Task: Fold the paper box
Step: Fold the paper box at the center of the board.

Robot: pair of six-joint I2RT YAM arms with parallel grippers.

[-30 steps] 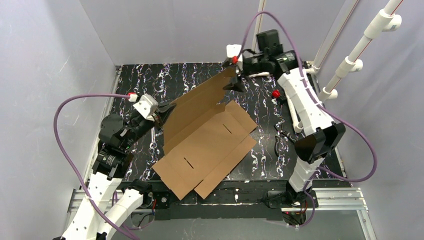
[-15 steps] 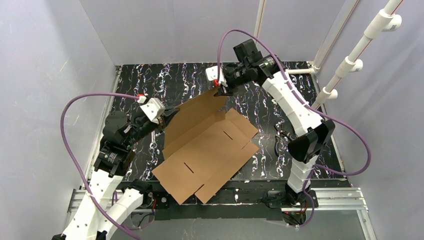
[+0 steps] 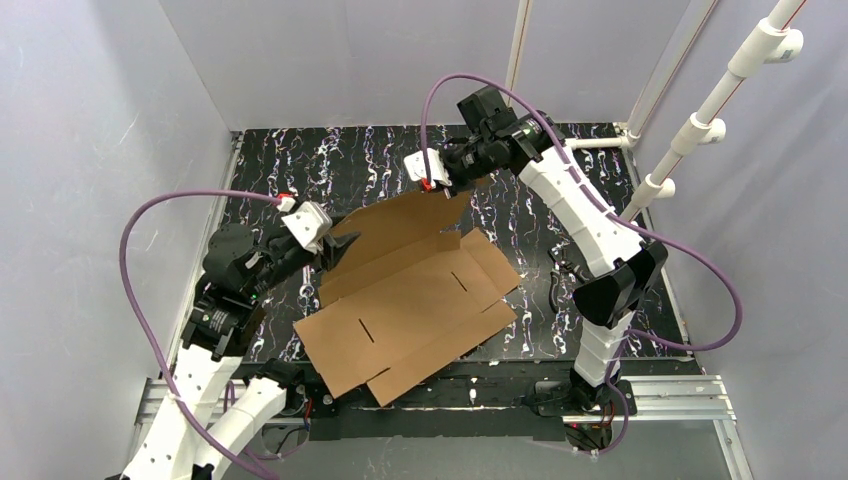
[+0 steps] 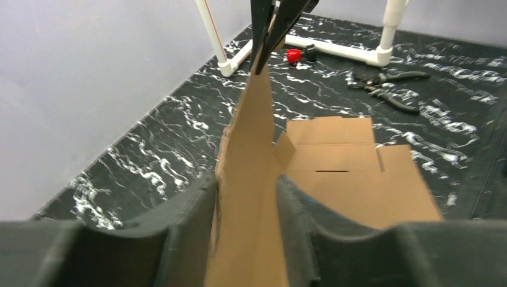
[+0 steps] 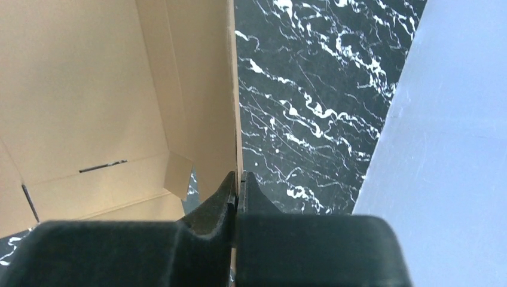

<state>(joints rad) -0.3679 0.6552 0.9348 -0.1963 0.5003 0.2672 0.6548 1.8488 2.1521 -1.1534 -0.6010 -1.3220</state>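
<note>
Since only the right tool (image 3: 437, 189) has a real hold, pressed together on the far end of the raised flap (image 3: 395, 228), I judge that thin pinch to be the weak point. The paper box (image 3: 410, 300) lies in the middle of the bench (image 3: 290, 160), its base flat and one long flap tilted up along the far side. The left tool (image 3: 340, 247) stands spread, with the flap's other end passing between its fingers; I see no clamp there. If I swing the flap over from one end alone, it could twist and crease away from its fold line, or slip out of the pinch and drop flat. Nothing pins the base either, so a pull could drag the whole sheet across the bench, and its near corner already sits close to the front edge.
</note>
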